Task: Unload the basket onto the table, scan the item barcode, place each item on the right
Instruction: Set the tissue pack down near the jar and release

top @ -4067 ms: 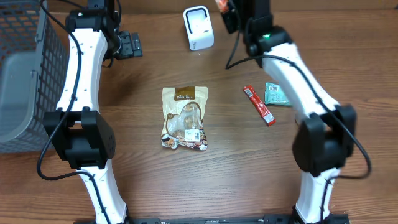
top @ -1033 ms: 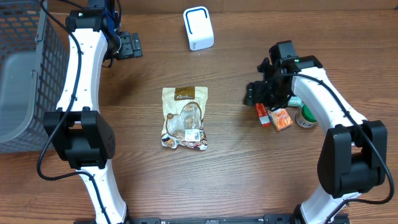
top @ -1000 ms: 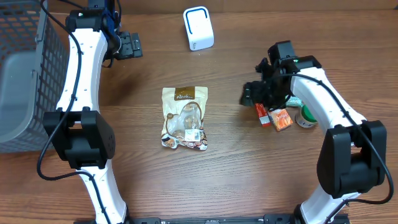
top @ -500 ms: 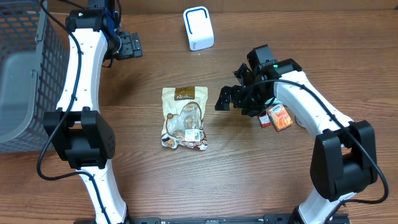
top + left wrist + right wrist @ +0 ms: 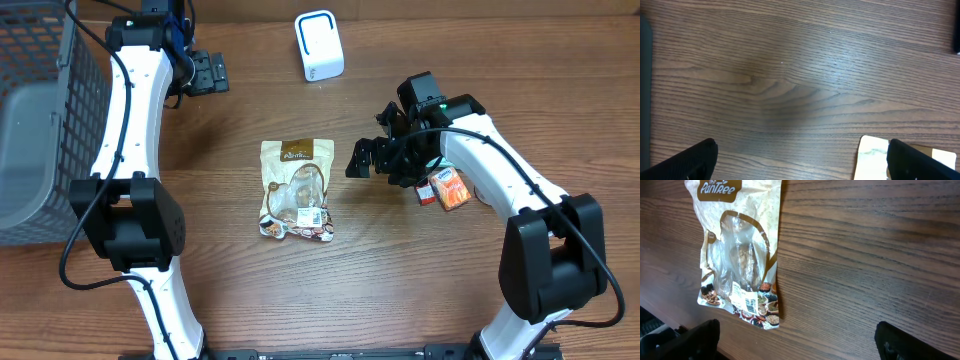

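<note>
A cream and brown snack bag [image 5: 297, 190] lies flat mid-table, its white barcode label [image 5: 747, 300] facing up near the lower end. The white scanner [image 5: 319, 45] stands at the back. My right gripper [image 5: 364, 160] hangs open just right of the bag, nothing between its fingers [image 5: 685, 340]; in the right wrist view the bag [image 5: 737, 255] fills the upper left. My left gripper [image 5: 205, 72] is open at the back left over bare wood, with its fingers [image 5: 685, 162] wide apart.
A grey wire basket [image 5: 40, 120] stands at the left edge. An orange box [image 5: 452, 188] and a red bar [image 5: 425, 192] lie under my right forearm. A pale corner of something [image 5: 872, 155] shows beside the left gripper's right finger.
My right gripper opened fully and swung left from the small items towards the snack bag; it has held still for the last half second. The left arm has not moved.
</note>
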